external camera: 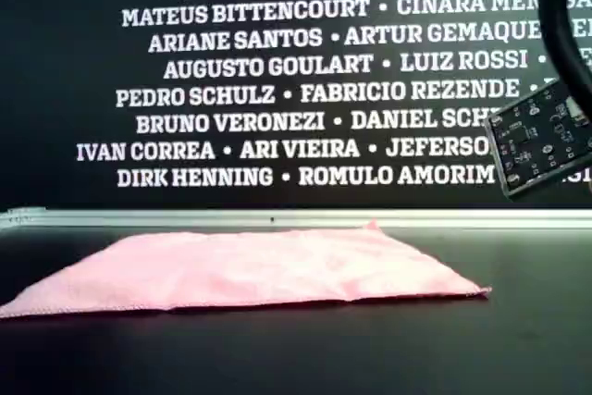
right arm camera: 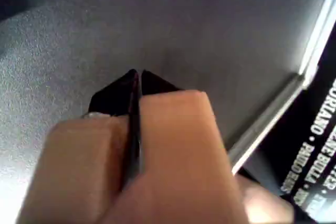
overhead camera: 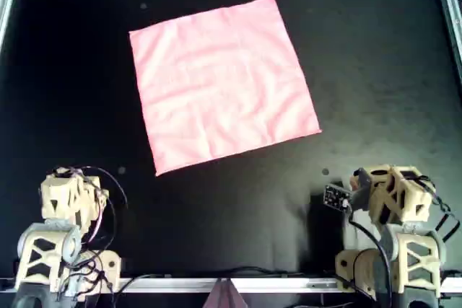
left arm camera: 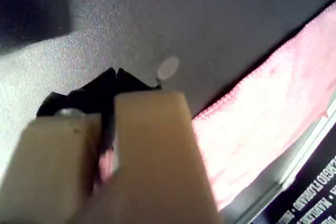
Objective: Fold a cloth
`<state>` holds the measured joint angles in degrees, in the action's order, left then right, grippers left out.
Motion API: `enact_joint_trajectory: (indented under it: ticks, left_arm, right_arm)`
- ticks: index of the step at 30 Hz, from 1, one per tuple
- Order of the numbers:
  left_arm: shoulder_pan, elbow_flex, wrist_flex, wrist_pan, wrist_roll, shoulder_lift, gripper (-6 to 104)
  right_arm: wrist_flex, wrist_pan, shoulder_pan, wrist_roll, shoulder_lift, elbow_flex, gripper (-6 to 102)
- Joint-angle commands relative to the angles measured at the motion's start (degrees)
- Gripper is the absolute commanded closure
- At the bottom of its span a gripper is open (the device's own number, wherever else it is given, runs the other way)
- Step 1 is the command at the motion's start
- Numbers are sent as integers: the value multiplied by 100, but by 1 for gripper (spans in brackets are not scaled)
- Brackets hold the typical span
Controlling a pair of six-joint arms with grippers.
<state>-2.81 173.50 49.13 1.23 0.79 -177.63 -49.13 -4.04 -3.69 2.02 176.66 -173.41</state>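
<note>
From overhead, I saw the pink cloth [overhead camera: 222, 84] lying flat and unfolded on the black table [overhead camera: 375, 70], turned a little so that its corners pointed roughly towards the table's corners. It had no real long axis, being near square. Both arms sat parked along the bottom edge of that view, well apart from the cloth; the left gripper [overhead camera: 68, 196] at bottom left looked the nearer to the cloth's lowest corner, the right gripper [overhead camera: 386, 192] at bottom right farther off.

In the exterior view the cloth [external camera: 250, 270] lay low and smooth before a wall of printed names [external camera: 296, 71].

Through the left wrist view, the left gripper [left arm camera: 113, 74] had its jaws pressed together on nothing, the cloth's hem [left arm camera: 262, 114] ahead of it.

The right wrist view showed the right gripper [right arm camera: 136, 74] likewise closed and empty over bare table.
</note>
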Motion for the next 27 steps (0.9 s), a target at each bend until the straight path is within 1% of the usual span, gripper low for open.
enact_joint_trajectory:
  ticks: [1,3,4,6,7,9,10,13,14,16,18,19,20,21,23,25,27]
  left_arm:
    - [53,-105,-105,18,-35,-18,97]
    - [53,-105,-123,26,-35,-26,97]
    - [53,-105,-123,26,-35,-26,95]
    - [53,-105,-132,26,-35,-26,91]
    - [53,-105,-149,26,-35,-26,87]
    - [53,-105,-185,26,-35,-26,77]
    - [53,-105,-185,26,-44,-26,72]
    - [53,-105,-185,26,-44,-26,53]
    - [53,-105,-185,26,-44,-26,47]
    - [44,-114,-185,26,-35,-26,38]
    - [35,-132,-185,35,-35,-26,31]
    - [35,-167,-185,35,26,-26,29]
    - [18,-255,-185,35,35,-26,27]
    - [18,-369,-185,35,-26,-26,26]
    - [18,-659,-176,53,-35,-18,25]
    - [-18,-958,-176,176,-35,18,25]
    - [-141,-1178,-158,352,-44,35,25]
  right_arm:
    - [-35,-18,-44,44,202,-88,93]
    - [-26,35,-62,62,202,-88,92]
    - [-26,0,-62,62,211,-88,90]
    - [-26,-18,9,62,211,-88,83]
    - [-26,-18,18,9,211,-79,77]
    - [-26,-18,18,-18,211,-53,65]
    - [-26,9,9,35,211,-44,59]
    - [-26,-26,26,62,211,-26,42]
    - [-26,-26,18,-9,211,-18,37]
    - [-26,18,9,-9,211,26,28]
    - [-26,70,-79,9,211,237,21]
    - [-26,70,-70,53,211,431,19]
    - [-26,53,-26,62,211,677,17]
    - [-26,9,18,70,211,958,15]
    - [-26,-35,35,70,202,1433,14]
    - [-26,-70,88,70,193,1775,14]
    - [-26,-114,193,79,167,1881,14]
